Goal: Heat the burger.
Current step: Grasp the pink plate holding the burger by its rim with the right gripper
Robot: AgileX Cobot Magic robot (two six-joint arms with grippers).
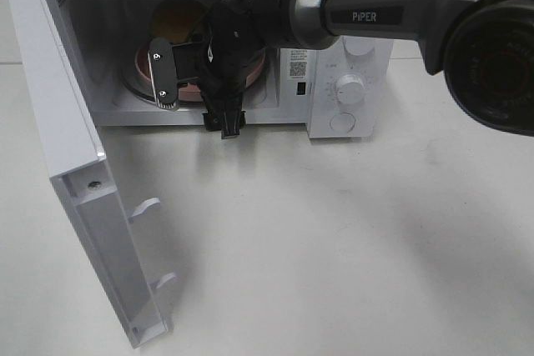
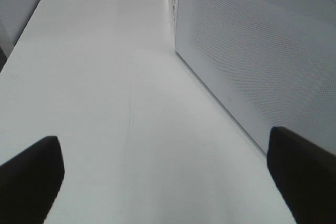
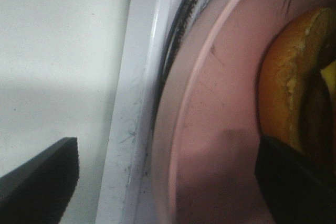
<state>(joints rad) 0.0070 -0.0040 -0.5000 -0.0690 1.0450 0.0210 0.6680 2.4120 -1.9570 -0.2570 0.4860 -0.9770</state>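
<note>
Golden-brown burger [image 1: 178, 16] sat on its pink plate [image 1: 140, 71] inside the microwave [image 1: 350, 56] (door wide); both grippers gaped, holding nothing.

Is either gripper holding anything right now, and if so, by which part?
Nothing is held. The right gripper is open over the round pink plate carrying the golden-brown burger; the left gripper is open above the white table.

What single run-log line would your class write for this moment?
burger: on plate inside microwave | door: open | right tool: open, at plate | left tool: open, over table
</note>
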